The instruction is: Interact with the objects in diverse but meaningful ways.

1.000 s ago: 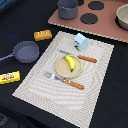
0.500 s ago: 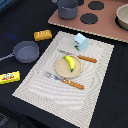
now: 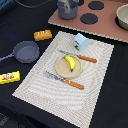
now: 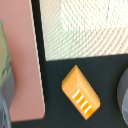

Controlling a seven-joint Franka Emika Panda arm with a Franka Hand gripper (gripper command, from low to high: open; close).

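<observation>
Banana (image 3: 70,63) sits on a little plate (image 3: 60,69) mid-placemat (image 3: 95,80), knife (image 3: 66,80) and another utensil (image 3: 80,56) either side of the plate. Bread (image 3: 42,35) lies just off the placemat on the dark surface (image 3: 20,107), near the pot (image 3: 26,51); milk carton (image 3: 80,41) on the placemat's far edge. End effector is apart.

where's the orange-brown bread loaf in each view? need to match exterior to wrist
Exterior view: the orange-brown ridged toy bread loaf lies on the black cloth near the exterior view's upper left, just off the striped cream placemat's corner.
Wrist view: the loaf sits near the centre, on black cloth.
Shared landmark: the placemat, whose corner is beside the loaf in both views.
</observation>
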